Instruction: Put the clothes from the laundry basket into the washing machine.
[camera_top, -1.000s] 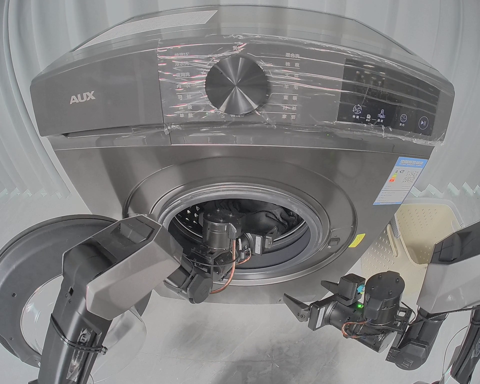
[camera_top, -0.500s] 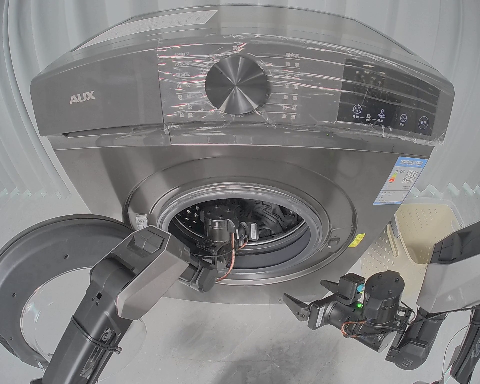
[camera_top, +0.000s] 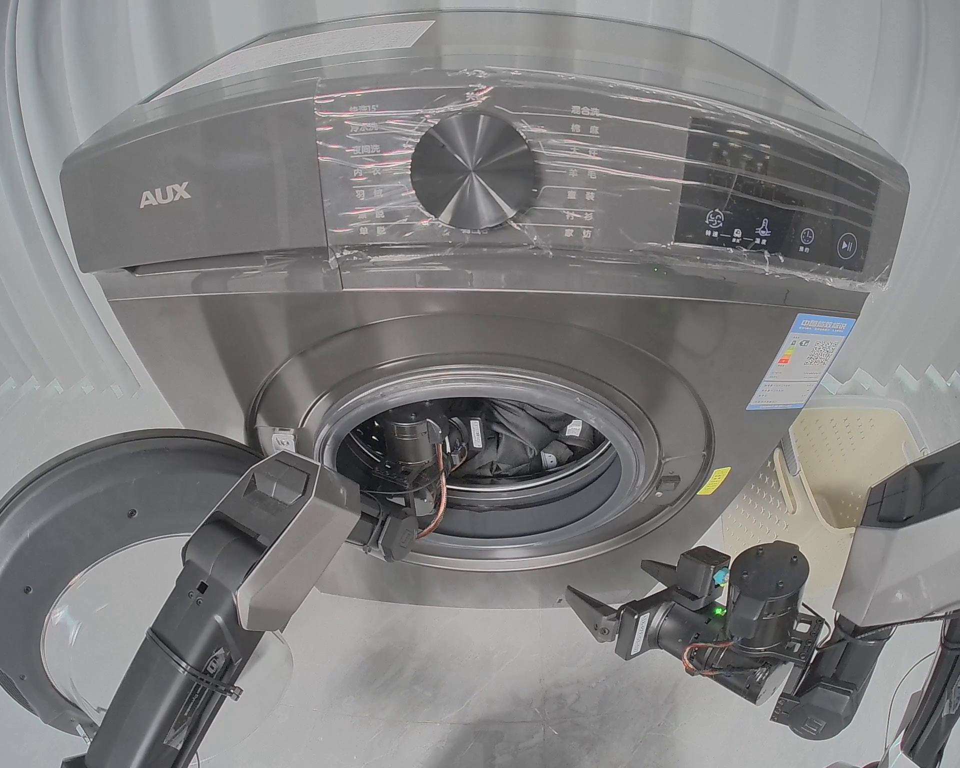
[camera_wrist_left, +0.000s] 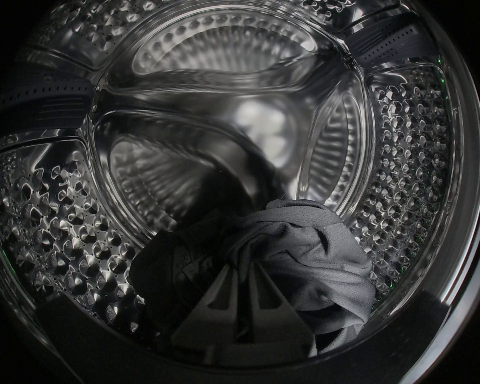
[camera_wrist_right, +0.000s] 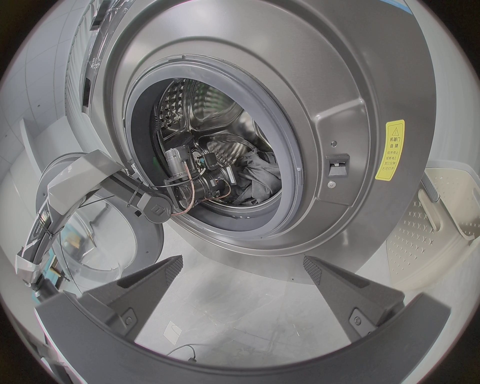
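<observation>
Here's the washing machine (camera_top: 480, 300), grey steel, door (camera_top: 90, 520) swung wide at 8 o'clock of the porthole. The left gripper (camera_wrist_left: 245, 270) is right inside the drum (camera_wrist_left: 415, 150), fingers drawn almost together with only a sliver between them, tips buried in the folds of the clothes (camera_wrist_left: 305, 260), so it looks to be pinching the cloth. That dark grey bundle sits in the drum, from the middle of the opening out toward 3 o'clock in the head view.

At 5 o'clock of the porthole, the right gripper (camera_top: 615, 595) hangs low over the floor (camera_top: 450, 680), fingers spread wide, nothing between them. The floor is pale grey and glossy (you can see light smeared across it).

The cream perforated laundry basket (camera_top: 850, 450) stands at 4 o'clock, just beside the machine's corner. White pleated curtains (camera_top: 40, 250) hang behind.
</observation>
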